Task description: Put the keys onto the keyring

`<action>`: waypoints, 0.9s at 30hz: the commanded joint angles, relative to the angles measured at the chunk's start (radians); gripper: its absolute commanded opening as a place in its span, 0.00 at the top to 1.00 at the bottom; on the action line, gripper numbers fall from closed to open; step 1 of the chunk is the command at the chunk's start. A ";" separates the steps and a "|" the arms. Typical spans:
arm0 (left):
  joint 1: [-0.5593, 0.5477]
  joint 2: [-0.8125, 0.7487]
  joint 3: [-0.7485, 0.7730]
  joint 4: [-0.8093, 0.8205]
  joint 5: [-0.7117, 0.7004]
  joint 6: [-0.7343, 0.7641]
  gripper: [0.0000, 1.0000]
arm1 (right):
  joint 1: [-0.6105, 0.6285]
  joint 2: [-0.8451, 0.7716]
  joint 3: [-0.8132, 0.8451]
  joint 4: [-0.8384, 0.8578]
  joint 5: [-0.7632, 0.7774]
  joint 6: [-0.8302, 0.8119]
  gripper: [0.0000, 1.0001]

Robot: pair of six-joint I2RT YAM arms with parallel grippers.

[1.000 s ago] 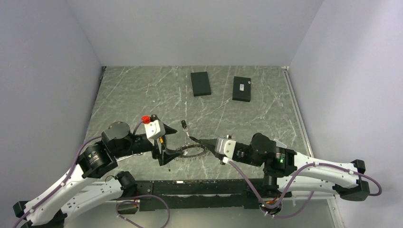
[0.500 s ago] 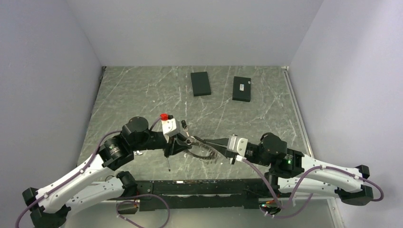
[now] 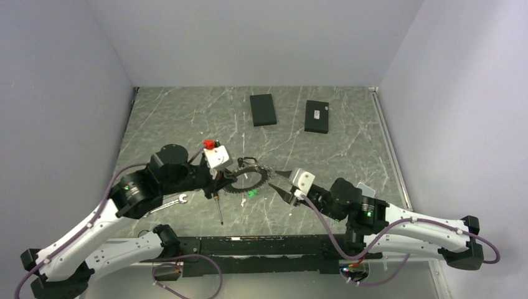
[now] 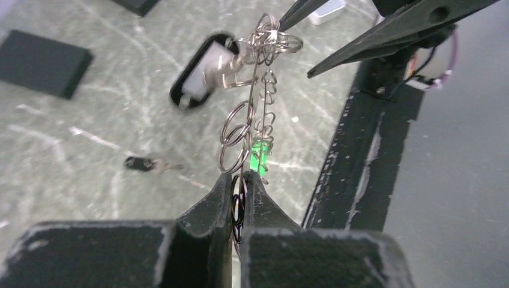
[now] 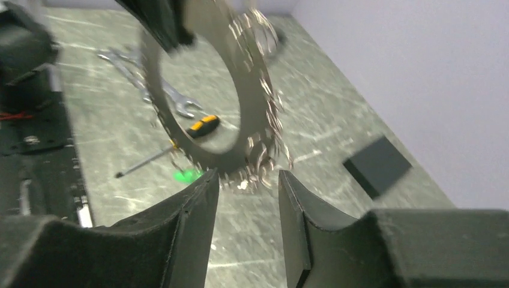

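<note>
The left gripper is pinching its fingers tight on the rim of the keyring. It is holding the ring up on edge above the table, between the two arms. The right gripper is facing the ring with its jaws standing apart, gripping nothing.

The only writing is sitting on a small white label on the right-hand black box, and it is too small to read. The second black box is showing a bare top.

The left wrist view is catching the ring edge-on, as a thin line strung with loops of chain and the green tag. It is also showing a key with a black head, lying on the table apart from the ring. A blurred black-rimmed oval, perhaps a fob, is dangling near the ring's far end.

The right wrist view is showing the ring's open face instead. Through and beside it the black-and-yellow screwdriver and the wrenches are lying on the table.
</note>
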 commanded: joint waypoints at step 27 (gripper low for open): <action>0.283 0.362 0.164 -0.174 0.285 -0.780 1.00 | -0.264 0.161 0.136 -0.046 -0.003 0.379 0.35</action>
